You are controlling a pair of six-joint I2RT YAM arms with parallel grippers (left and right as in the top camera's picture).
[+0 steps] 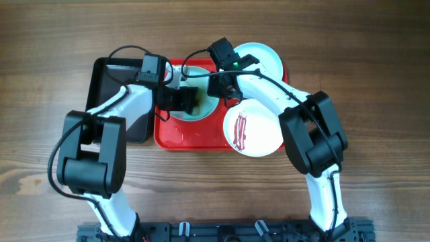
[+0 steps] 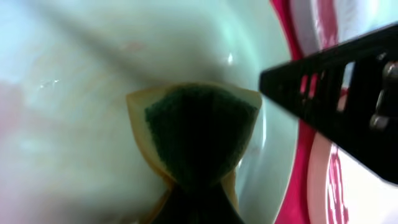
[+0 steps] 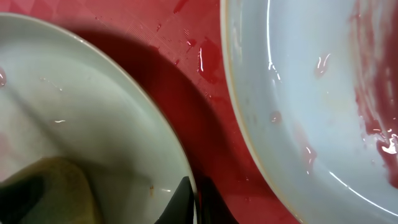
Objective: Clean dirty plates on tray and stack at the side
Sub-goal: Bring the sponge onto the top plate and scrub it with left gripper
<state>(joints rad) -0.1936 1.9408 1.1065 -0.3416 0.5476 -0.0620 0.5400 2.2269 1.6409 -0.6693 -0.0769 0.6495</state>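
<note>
On the red tray lie three plates. A mint-blue plate lies at the left. A second mint-blue plate lies at the back right. A white plate with dark red streaks lies at the front right. My left gripper is shut on a yellow-green sponge that presses on the left mint plate. My right gripper is shut on that plate's rim. The streaked white plate lies just beside it. The sponge also shows in the right wrist view.
A smaller black tray stands against the red tray's left side, under my left arm. Wet red tray floor shows between the two plates. Wooden table surrounds the trays.
</note>
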